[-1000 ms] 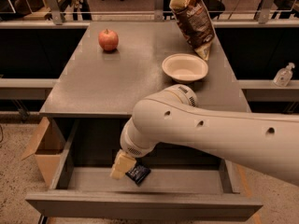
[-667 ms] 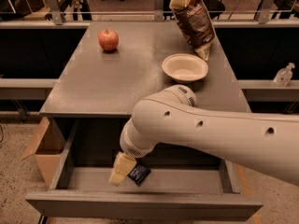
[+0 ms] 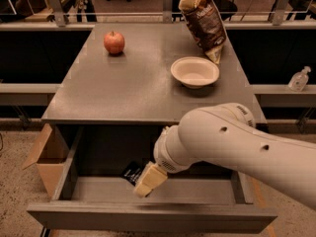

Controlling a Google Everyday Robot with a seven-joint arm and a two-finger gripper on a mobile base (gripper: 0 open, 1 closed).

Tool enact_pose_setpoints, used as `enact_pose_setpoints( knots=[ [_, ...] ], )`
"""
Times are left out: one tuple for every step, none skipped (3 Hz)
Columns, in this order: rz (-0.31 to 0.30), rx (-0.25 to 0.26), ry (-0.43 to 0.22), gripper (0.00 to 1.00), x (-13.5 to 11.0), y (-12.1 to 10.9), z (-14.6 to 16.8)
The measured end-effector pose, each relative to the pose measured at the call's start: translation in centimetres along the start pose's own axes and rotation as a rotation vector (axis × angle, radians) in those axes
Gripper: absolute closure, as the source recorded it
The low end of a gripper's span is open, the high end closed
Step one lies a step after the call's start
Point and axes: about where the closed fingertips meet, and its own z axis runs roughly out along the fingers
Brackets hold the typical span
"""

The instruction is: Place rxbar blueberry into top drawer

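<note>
Camera view: end effector (image 3: 145, 183) inside open top drawer (image 3: 148, 216), touching rxbar blueberry (image 3: 131, 172); grip cannot tell.

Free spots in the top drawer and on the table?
Top drawer: gripper sits inside, left of centre; floor bare to its right, plus a strip left of the rxbar blueberry. Table: bare front half and between apple and bowl. Crowded: back right, bowl by chip bag.

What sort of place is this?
Probably an office or lab space: grey table with wide open grey drawer, clear sanitiser bottle on a side ledge. Gripper is down in the drawer.
</note>
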Motion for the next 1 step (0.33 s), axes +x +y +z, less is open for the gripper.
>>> enact_pose_setpoints(
  knots=[
    [0.101,0.059,-0.015,0.00,2.94,0.01,-3.04]
  ],
)
